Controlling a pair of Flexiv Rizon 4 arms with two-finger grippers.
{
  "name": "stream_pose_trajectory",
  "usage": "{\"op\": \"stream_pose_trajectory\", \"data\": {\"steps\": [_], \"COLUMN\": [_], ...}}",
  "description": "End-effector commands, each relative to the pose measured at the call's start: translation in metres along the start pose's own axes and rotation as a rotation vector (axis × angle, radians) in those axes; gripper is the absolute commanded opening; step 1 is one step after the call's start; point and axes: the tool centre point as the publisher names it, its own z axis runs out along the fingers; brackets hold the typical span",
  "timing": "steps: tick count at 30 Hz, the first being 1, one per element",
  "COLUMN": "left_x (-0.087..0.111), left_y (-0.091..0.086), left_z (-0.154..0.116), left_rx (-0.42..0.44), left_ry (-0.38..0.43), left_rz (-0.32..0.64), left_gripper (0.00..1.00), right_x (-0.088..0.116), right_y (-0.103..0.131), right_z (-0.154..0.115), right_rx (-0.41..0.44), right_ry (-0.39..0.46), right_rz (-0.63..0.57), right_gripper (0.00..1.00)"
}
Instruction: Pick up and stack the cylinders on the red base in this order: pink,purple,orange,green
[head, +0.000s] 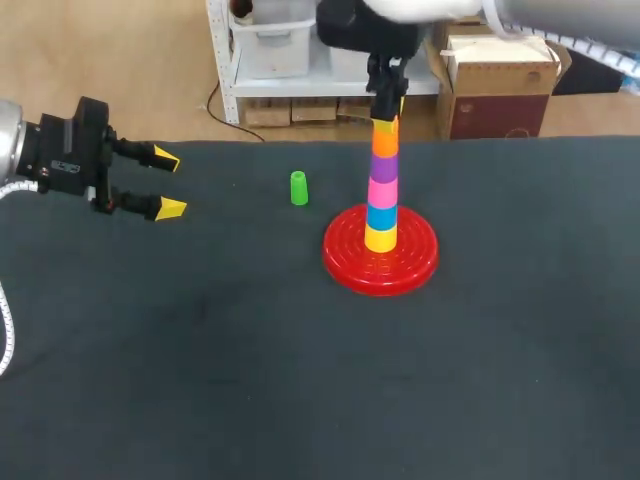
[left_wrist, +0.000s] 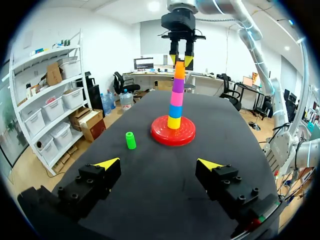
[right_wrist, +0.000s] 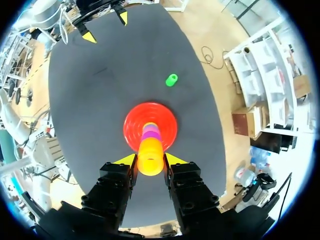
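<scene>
On the red base stands a tower of cylinders, from the bottom up yellow, blue, pink, purple and orange. My right gripper comes straight down onto the tower's top and is shut on the orange cylinder, one finger at each side of it. The green cylinder stands upright on the mat to the left of the base, free of both grippers. My left gripper hangs open and empty at the table's left, well apart from the green cylinder and the tower.
A dark mat covers the whole table. The back edge runs just behind the tower.
</scene>
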Motion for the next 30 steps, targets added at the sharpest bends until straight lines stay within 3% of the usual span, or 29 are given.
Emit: {"op": "stream_pose_trajectory", "data": {"steps": [1, 6, 7, 8, 9, 15, 20, 25, 30], "left_x": [0.002, 0.002, 0.002, 0.002, 0.002, 0.002, 0.002, 0.002, 0.002], "left_y": [-0.001, -0.001, -0.001, -0.001, -0.001, -0.001, -0.001, -0.001, -0.001], "left_z": [0.0, 0.0, 0.0, 0.0, 0.0, 0.0, 0.0, 0.0, 0.0], "left_rx": [-0.003, -0.003, -0.003, -0.003, -0.003, -0.003, -0.003, -0.003, -0.003], "left_ry": [-0.005, -0.005, -0.005, -0.005, -0.005, -0.005, -0.005, -0.005, -0.005], "left_rz": [0.003, 0.003, 0.003, 0.003, 0.003, 0.003, 0.003, 0.003, 0.003], "left_gripper": [1.0, 1.0, 1.0, 1.0, 1.0, 1.0, 1.0, 1.0, 1.0], "right_x": [0.005, 0.002, 0.002, 0.002, 0.001, -0.01, -0.054, -0.1, -0.127], "right_y": [0.003, 0.001, 0.001, 0.0, -0.002, -0.009, -0.021, -0.034, -0.047], "right_z": [0.012, 0.017, 0.017, 0.017, 0.015, -0.006, -0.016, 0.019, 0.068], "right_rx": [0.198, 0.154, 0.152, 0.149, 0.144, 0.15, 0.133, 0.011, -0.104], "right_ry": [-0.041, -0.032, -0.031, -0.03, -0.028, -0.027, -0.024, -0.047, -0.064], "right_rz": [-0.007, -0.022, -0.021, -0.023, -0.025, -0.062, -0.171, -0.258, -0.272], "right_gripper": [0.0, 0.0, 0.15, 0.44, 1.0, 1.0, 1.0, 1.0, 1.0]}}
